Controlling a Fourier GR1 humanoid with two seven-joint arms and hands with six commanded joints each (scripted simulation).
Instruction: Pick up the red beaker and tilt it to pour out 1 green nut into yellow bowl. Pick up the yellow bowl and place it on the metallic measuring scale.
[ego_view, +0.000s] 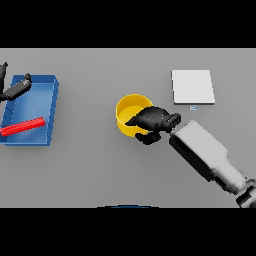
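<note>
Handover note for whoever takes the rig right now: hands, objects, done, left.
Right hand: at the yellow bowl, over its right rim, fingers curled round the rim; bowl not lifted, sits on the grey table.
Left hand: at the far left edge, over the blue tray, holding nothing.
A red bar-like item lies flat in the blue tray; no upright red beaker shows.
Scale: white pad to the bowl's upper right, nothing on it.
Done: bowl gripped. Whether a green nut is in the bowl cannot be told.
Left: lift the bowl, set it on the scale.
</note>
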